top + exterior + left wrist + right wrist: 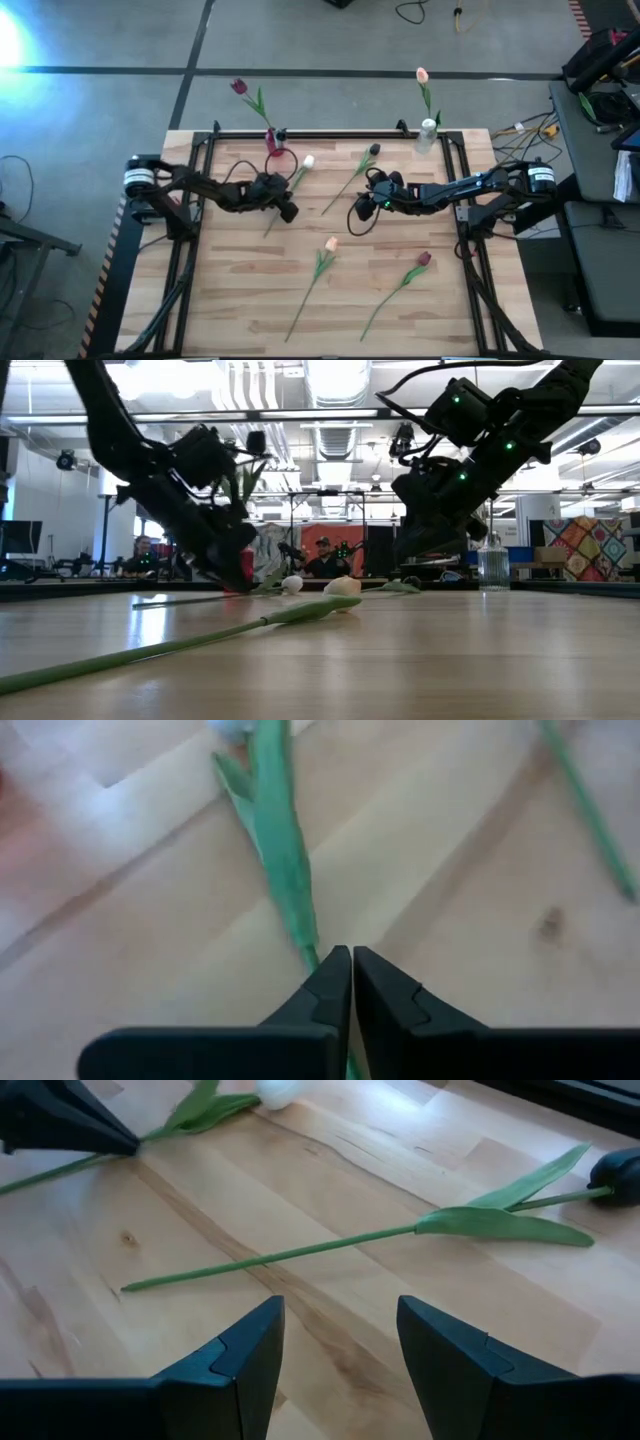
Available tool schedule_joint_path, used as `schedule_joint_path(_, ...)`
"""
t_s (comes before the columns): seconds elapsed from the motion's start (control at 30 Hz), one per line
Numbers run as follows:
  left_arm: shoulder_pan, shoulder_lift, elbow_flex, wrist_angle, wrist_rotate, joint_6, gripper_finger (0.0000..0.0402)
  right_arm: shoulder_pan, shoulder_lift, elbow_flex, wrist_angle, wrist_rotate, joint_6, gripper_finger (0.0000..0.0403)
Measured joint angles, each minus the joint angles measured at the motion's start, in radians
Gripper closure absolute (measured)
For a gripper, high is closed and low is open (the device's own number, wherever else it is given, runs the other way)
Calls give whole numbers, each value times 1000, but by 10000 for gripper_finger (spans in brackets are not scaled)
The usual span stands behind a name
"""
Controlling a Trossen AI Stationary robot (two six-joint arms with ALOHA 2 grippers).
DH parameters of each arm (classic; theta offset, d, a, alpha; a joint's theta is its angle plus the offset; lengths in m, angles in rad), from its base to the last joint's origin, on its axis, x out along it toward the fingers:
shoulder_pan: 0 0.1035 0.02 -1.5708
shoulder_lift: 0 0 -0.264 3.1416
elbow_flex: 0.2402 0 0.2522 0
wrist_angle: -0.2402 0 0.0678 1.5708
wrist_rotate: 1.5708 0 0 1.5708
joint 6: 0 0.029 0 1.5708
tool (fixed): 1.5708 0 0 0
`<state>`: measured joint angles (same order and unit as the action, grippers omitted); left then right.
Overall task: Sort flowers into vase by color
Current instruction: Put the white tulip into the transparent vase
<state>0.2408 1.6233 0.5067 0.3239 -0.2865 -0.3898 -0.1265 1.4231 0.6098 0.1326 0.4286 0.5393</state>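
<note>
High view: I take the table [250, 310] as the landmark. At its far edge stand two vases. The red vase [270, 142] holds one maroon tulip [239, 87]; the clear vase [427, 136] holds one peach tulip [422, 75]. So I judge two flowers sorted. Four lie on the table: a white tulip [308, 161] near the red vase, a black tulip [374, 149] near the clear vase, a second peach tulip [331, 244] at table centre, and a red tulip [424, 259] to its right. I judge these four as remaining work. The left gripper [288, 210] sits over the white tulip's stem. The right gripper [362, 212] hovers at table centre, near the black tulip's stem end.

Low view: both arms reach down to the table. Pale heads lie on the wood between them; a long stem runs toward the camera. People sit in the room behind.

Left wrist view: the left gripper [351, 982] is clenched, fingers together over the white tulip's stem [285, 870], which disappears behind the left finger. I read this as the pick in progress; the flower lies flat on the table.

Right wrist view: the right gripper [340, 1345] is released, fingers wide apart and empty, above the black tulip's stem [300, 1252].
</note>
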Motion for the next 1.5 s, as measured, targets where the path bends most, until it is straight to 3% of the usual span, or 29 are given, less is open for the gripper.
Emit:
schedule_joint_path(0.3,-42,-253,-154,118,-7,-17,401,24,0,-1,62,-11,-96,216)
schedule_joint_path(0.5,-44,-340,-191,52,-9,-30,391,72,0,-2,93,-11,-132,216)
schedule_joint_path(0.63,-44,-295,-163,39,-16,-27,353,91,0,-2,120,-10,-139,216)
schedule_joint_path(0.87,-43,-103,-54,15,-69,0,265,97,0,-2,137,-10,-143,216)
schedule_joint_path(1.03,-39,22,40,-30,-115,28,237,97,0,-2,141,-9,-147,216)
schedule_joint_path(1.27,-7,117,128,-106,-117,11,265,97,0,-2,143,-6,-148,216)
schedule_joint_path(1.5,-7,119,126,-94,-118,65,372,97,0,-5,141,-1,-156,216)
